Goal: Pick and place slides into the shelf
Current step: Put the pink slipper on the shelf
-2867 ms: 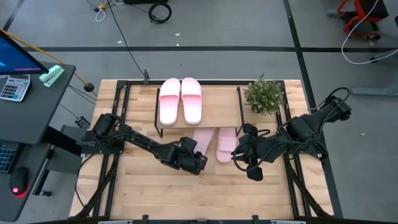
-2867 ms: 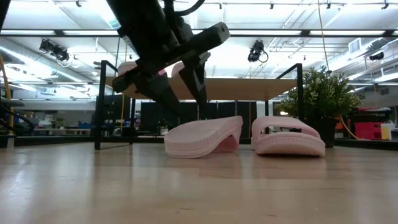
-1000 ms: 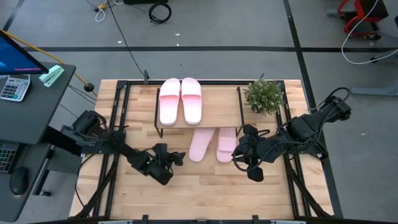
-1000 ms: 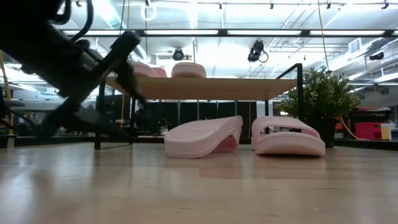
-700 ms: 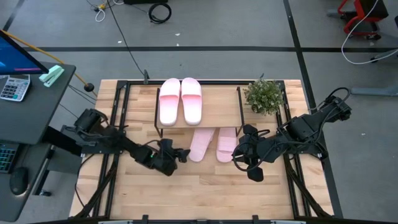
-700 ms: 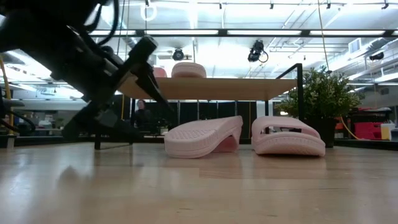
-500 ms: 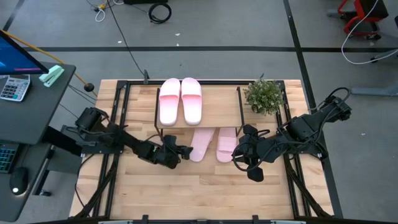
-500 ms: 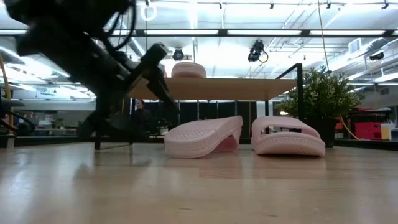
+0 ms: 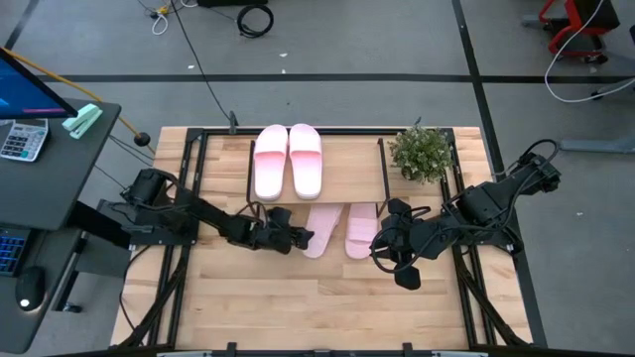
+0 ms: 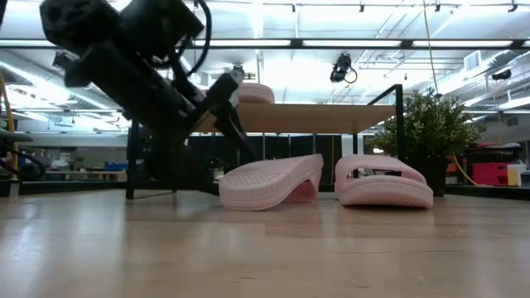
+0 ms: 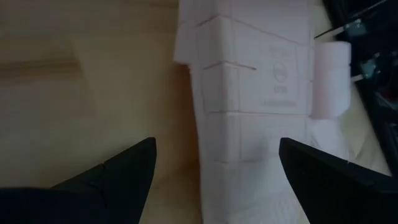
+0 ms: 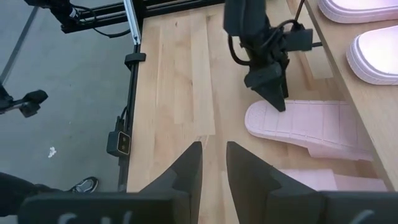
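- High view first: two slides are seen parked side by side on the shelf top board, and two more lie on the table under its front edge.
- Of those two, the tilted slide is the one nearer the left gripper, which is held low right at its heel end, fingers spread wide with nothing gripped yet.
- From the left wrist view the sole is seen dead ahead, lined up between the two fingers, long axis running away from the jaws toward the shelf.
- In the low view that slide is propped up on one edge, so probably a straight push or a pinch across its width is what's called for.
- Right gripper is parked just beside the other floor slide, fingers almost closed, nothing held.
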### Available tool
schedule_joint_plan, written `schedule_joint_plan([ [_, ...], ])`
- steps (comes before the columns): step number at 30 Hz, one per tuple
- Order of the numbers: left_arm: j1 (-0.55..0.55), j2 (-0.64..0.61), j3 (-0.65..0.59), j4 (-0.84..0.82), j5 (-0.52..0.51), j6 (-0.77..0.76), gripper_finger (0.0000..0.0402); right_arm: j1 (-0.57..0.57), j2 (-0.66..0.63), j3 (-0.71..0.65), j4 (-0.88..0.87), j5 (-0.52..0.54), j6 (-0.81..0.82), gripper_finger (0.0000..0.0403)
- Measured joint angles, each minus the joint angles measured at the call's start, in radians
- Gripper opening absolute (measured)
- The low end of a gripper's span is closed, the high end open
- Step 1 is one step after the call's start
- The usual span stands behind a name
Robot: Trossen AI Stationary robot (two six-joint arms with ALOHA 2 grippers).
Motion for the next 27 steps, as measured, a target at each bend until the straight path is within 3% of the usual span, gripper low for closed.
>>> schedule_joint_plan([
  [19, 0.009, 0.148, 0.004, 0.315, 0.022, 0.048, 0.0341, 0.000, 0.000, 0.000, 0.000, -0.002, -0.002, 0.0080],
  [23, 0.009, 0.149, 0.003, 0.317, 0.026, 0.048, 0.0309, 0.000, 0.000, 0.000, 0.000, -0.002, -0.009, 0.0080],
  [27, -0.001, 0.149, 0.002, 0.316, 0.034, 0.049, 0.0247, 0.000, 0.000, 0.000, 0.000, -0.002, -0.011, 0.0079],
])
